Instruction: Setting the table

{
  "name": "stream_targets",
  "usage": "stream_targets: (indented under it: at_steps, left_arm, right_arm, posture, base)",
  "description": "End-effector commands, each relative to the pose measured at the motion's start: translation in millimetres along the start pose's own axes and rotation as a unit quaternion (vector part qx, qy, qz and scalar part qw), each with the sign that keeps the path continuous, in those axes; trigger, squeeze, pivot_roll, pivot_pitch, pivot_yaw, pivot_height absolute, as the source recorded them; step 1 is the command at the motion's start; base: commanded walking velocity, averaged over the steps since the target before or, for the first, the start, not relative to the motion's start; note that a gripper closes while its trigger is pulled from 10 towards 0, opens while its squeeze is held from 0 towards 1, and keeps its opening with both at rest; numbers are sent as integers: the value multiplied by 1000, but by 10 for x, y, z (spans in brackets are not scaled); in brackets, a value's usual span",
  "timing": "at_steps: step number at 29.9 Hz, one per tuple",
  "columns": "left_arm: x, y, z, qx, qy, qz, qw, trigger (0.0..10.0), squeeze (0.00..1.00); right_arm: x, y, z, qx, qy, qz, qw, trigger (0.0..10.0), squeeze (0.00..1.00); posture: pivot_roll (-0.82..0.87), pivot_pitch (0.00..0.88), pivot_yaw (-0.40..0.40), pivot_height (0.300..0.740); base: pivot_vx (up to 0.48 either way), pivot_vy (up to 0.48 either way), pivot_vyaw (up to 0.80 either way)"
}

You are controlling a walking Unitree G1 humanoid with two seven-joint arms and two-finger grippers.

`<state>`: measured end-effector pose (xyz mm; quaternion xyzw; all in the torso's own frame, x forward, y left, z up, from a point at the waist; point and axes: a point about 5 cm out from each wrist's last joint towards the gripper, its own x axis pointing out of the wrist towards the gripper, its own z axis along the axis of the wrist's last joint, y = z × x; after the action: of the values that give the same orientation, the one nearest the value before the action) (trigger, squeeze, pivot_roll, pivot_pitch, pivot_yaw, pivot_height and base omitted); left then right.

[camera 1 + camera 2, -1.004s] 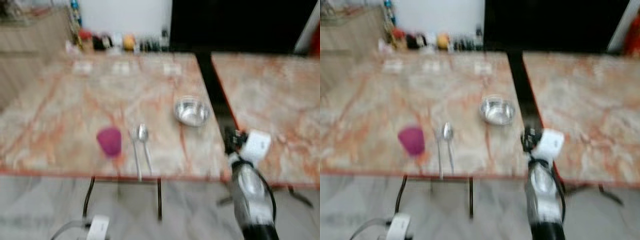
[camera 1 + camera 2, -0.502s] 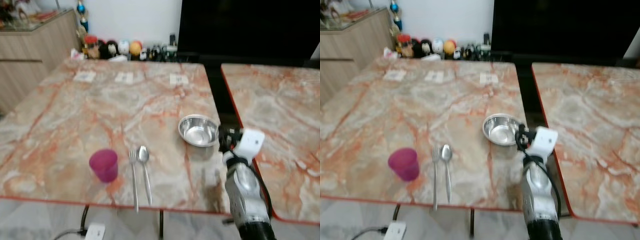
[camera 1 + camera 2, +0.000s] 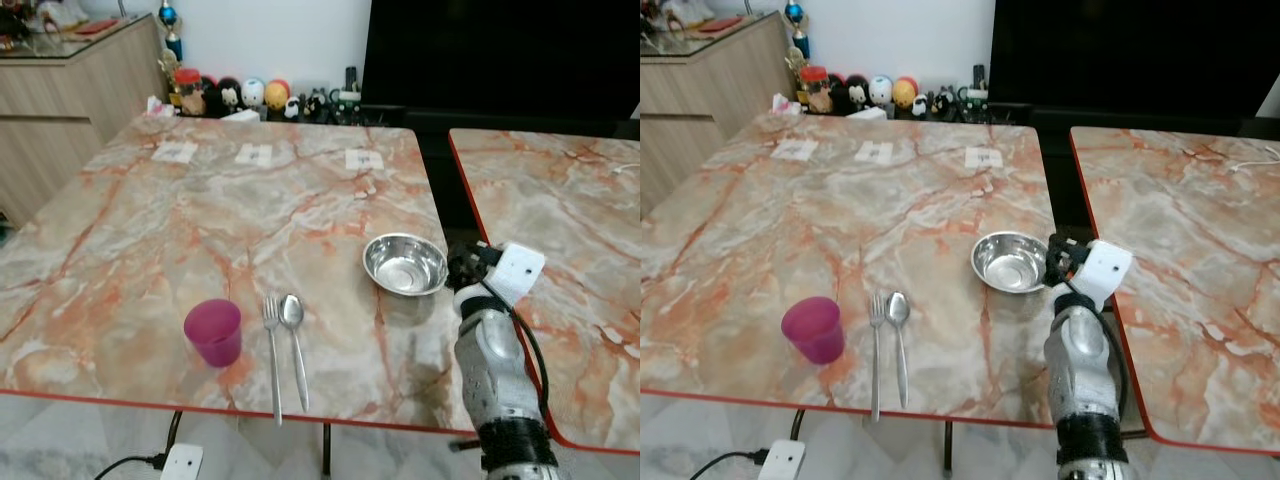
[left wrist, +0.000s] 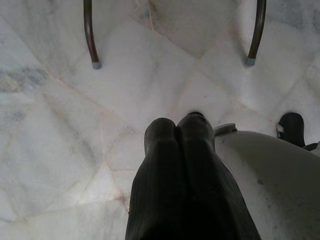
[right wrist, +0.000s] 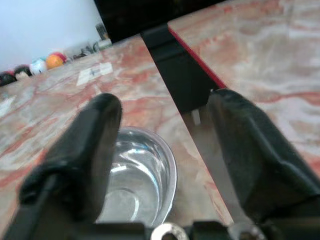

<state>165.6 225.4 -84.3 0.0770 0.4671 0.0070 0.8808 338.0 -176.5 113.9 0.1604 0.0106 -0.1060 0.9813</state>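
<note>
The steel bowl (image 3: 405,264) sits right of centre in the left eye view, near the tabletop's (image 3: 200,210) right edge, and my right end effector (image 5: 165,150) hovers just beside it with its fingers spread apart, holding nothing. In the right wrist view one finger (image 5: 82,150) lies over the bowl's near rim while the other (image 5: 255,150) hangs over the dark gap between the two tabletops, so I judge I'm lined up to grasp the rim but not yet closed on it.

Outward from there, toward the lower left of the frame, a fork (image 3: 272,345) and spoon (image 3: 294,340) lie side by side, with a magenta cup (image 3: 213,332) just left of them. I'd say the setting is partly laid: cup and cutlery look placed, the bowl is well apart from them.

My left end effector (image 4: 177,131) hangs idle, fingers pressed together, over the marble floor (image 4: 60,125). Its wrist view shows floor tiles and two table legs; the eye views give the whole layout.
</note>
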Motion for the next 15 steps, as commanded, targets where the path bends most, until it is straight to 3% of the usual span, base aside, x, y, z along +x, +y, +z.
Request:
stream_targets:
  at_steps: [1,2,5,6,15]
  left_arm:
    - [-3,1,-23,4,8,-2,1000,10000,0]
    - [-2,3,-21,4,8,-2,1000,10000,0]
    - [-2,3,-19,5,8,-3,1000,10000,0]
    - [-2,3,-17,5,8,-3,1000,10000,0]
    - [-2,12,-17,4,7,0,1000,10000,0]
  right_arm:
    - [44,-13,-61,1,34,-10,999,10000,1000]
    - [86,-35,-106,1,63,-21,998,10000,122]
    - [110,-49,-137,2,82,-28,996,10000,122]
    - [149,-51,-163,18,104,-33,994,10000,0]
    - [284,17,-136,70,132,-42,988,10000,0]
  posture:
    - [75,0,-26,740]
    - [74,0,-23,740]
    - [74,0,-23,740]
    - [84,0,-21,740]
    - [96,0,-21,740]
  base:
    - [0,0,0]
    - [0,0,0]
    - [0,0,0]
    - [0,0,0]
    - [0,0,0]
